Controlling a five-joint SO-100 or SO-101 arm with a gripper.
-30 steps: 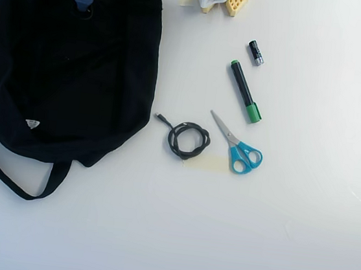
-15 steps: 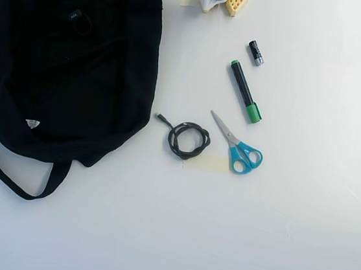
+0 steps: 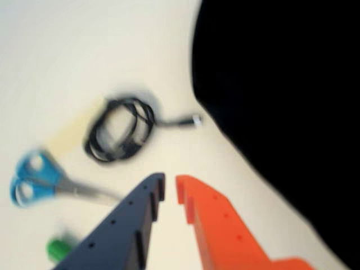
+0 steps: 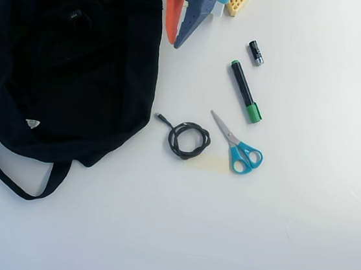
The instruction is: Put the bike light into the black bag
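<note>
- Bike light (image 4: pixel 78 18): in the overhead view a small dark lump lies on the black bag (image 4: pixel 100 100), upper part. It is black on black, so the identification is tentative and no long axis can be read.
- Hand (image 4: pixel 178 42): at the top edge, just right of the bag's rim, tips pointing down the picture. The light lies to its left, across the rim.
- Wrist view: hand (image 3: pixel 170 188) narrowly parted, nothing held.
- On the surface (image 4: pixel 234 232), untouched: cable (image 4: pixel 189 140), scissors (image 4: pixel 239 148), marker (image 4: pixel 245 91), battery (image 4: pixel 256 53).
- Judgement: the light appears delivered and the task looks essentially complete.
</note>
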